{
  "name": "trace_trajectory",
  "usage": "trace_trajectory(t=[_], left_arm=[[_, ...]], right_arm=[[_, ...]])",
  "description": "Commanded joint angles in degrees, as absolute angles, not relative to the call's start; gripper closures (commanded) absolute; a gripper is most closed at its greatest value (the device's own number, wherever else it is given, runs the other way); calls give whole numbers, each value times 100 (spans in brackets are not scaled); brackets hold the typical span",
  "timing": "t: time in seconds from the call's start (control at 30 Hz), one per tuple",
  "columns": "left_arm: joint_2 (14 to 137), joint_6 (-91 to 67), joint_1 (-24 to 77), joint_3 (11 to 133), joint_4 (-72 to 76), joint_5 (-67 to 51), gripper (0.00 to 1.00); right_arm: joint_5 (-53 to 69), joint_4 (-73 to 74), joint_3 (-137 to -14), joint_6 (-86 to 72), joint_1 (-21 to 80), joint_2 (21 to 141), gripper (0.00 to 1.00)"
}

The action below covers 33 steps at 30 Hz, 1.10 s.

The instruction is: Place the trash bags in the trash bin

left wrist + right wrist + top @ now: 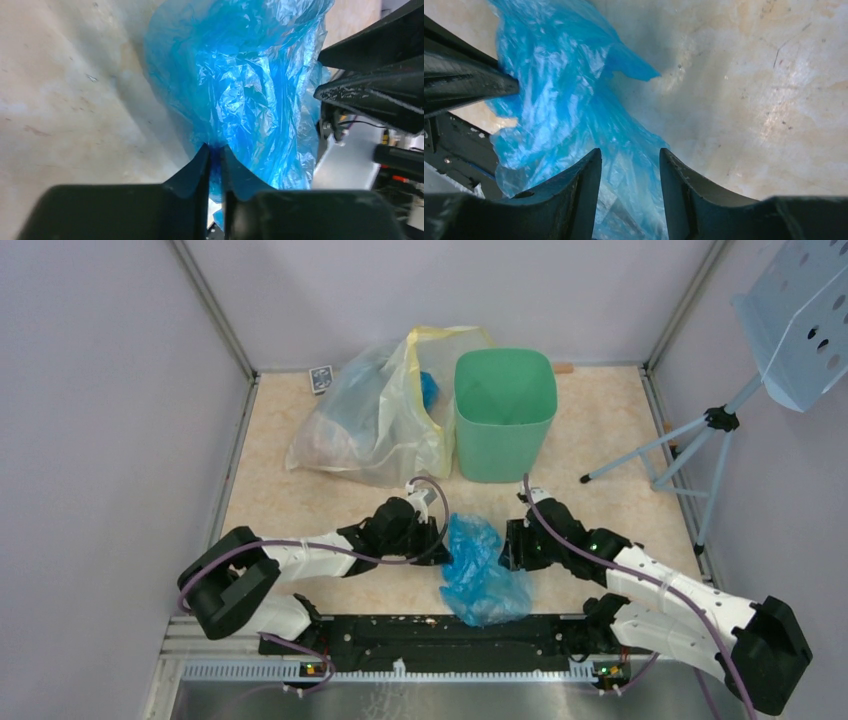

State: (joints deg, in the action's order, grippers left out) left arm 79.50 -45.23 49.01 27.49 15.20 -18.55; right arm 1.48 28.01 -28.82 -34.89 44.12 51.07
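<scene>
The crinkly blue trash bag [480, 570] lies on the table between my two grippers, near the front edge. My left gripper [441, 537] is shut on the bag's left edge; in the left wrist view a pinched fold of blue plastic [235, 90] sits between the closed fingers [216, 152]. My right gripper [507, 545] is open at the bag's right side; in the right wrist view the blue bag [569, 100] lies between and under its spread fingers [630, 152]. The mint-green trash bin [503, 412] stands upright at the back, empty as far as I can see.
A large clear-and-yellowish plastic sack [375, 420] lies left of the bin, touching it, with something blue inside. A small dark card [320, 378] lies at the back left. A light blue tripod stand [700, 440] with a perforated panel stands at the right.
</scene>
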Motion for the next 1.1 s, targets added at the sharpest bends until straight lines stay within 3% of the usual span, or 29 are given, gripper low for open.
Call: trace_trajectory(t=[0.0,0.17,0.2,0.53,0.83,0.93,1.0,1.07], left_arm=[[7633,-4416,4889,2740,1549,-1294,93],[7223,-4237,4723,2737,864,-901,100],[7129,-4202,4653,2715,775,-869,100],[6000,-3873,3397,2461,35,-1244,100],[5726,-3900,2959,2433,-708,-873,100],[5632,-3858,2948,2388,-608,-956,100],[5604,-3721,2953,2338,-337,-1308,98],[5674,-3650,2951,2315,-188,-1601,96]], right_arm=[[52,2524,-2731,-3616,4437,5157,59],[-48,2472,-2729,-3718,4438,5156,97],[-227,2546,-2776,-3751,4438,5132,100],[-1728,3067,-3150,-4077,4429,4749,100],[-2756,3504,-3199,-4733,4421,4805,100],[-2255,3014,-3086,-4131,4426,4629,100],[-1166,2330,-3076,-3433,4430,4621,91],[-438,1935,-3107,-3175,4429,4698,69]])
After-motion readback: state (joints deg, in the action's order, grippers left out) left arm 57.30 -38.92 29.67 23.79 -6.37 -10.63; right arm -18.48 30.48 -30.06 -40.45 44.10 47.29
